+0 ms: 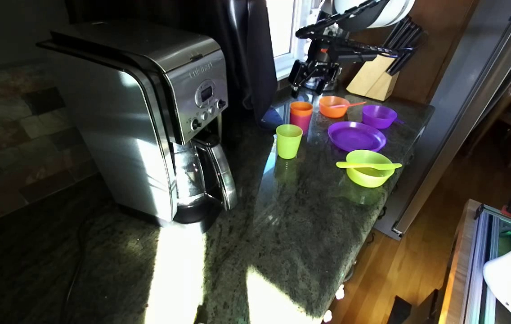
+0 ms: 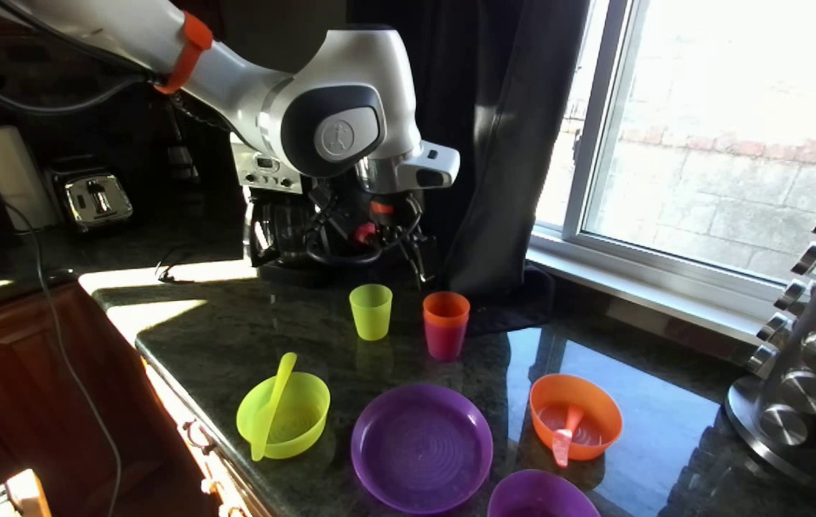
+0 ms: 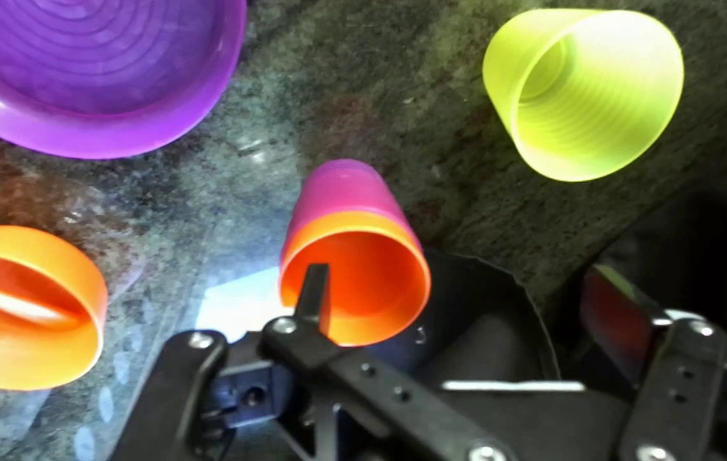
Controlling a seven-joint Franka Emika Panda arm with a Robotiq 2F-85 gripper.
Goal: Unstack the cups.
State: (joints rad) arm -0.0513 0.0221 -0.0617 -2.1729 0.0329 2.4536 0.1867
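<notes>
- Gripper [image 3: 466,307]: jaws spread wide, above the counter [image 1: 300,216], at the cup stack.
- Wrist view: the finger on the left [image 3: 313,294] overlaps the mouth of the orange cup [image 3: 376,282]; the finger on the right [image 3: 616,320] stands well apart from it. Contact between finger and cup: cannot tell.
- Orange cup: nested in the pink cup [image 2: 445,343], its upper band showing above the pink rim. Stack upright on the counter.
- Lime-green cup [image 2: 371,314]: upright, left of the stack in an exterior view, near but apart.
- Same view, near left: lime-green bowl [image 2: 311,402], with a lime-green utensil [image 2: 273,402] lying across its rim.
- Purple plate [image 2: 422,449]: nearer than the stack, between the lime-green bowl and the orange bowl [image 2: 605,409] to the right. Orange utensil [image 2: 564,441] resting in the orange bowl.
- Purple bowl [image 2: 541,495]: near edge of that view, partly cut off; just beside the plate.
- Round jar rack [image 2: 807,393]: far right, by the window [image 2: 724,143].
- Steel coffee maker [image 1: 138,90]: near left in an exterior view; knife block [image 1: 372,81] far right there.
</notes>
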